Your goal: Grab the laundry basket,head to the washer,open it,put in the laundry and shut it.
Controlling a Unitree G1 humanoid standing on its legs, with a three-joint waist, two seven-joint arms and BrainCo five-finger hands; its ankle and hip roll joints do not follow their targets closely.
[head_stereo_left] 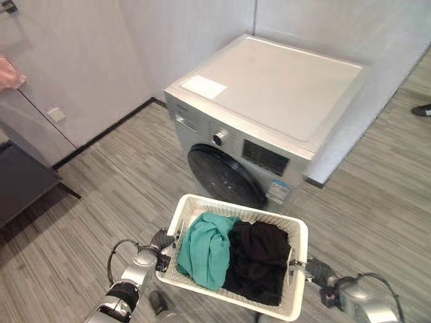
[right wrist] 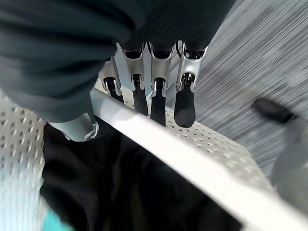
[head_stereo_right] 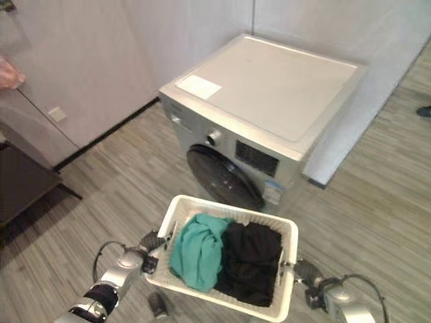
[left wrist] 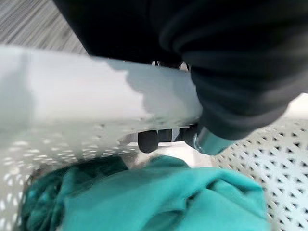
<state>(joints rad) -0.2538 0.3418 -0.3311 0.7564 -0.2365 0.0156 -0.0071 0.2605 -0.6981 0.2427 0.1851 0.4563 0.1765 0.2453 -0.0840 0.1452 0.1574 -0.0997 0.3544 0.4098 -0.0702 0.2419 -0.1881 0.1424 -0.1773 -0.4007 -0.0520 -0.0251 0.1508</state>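
now | white perforated basket (head_stereo_left: 296,237), teal (head_stereo_left: 205,247) and black laundry (head_stereo_left: 259,259) | both hands (left wrist: 211,139) (right wrist: 154,91) curled on rim

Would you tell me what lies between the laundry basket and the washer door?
Nothing visible separates laundry basket from washer door, in both eye views.

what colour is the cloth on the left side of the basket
Teal green garment, beside a black one; clearest in the left eye view.

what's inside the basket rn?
Inside the white laundry basket: a teal garment on the robot's left side and a black garment on its right, touching. The clothes hide the basket floor, so anything beneath cannot be seen.
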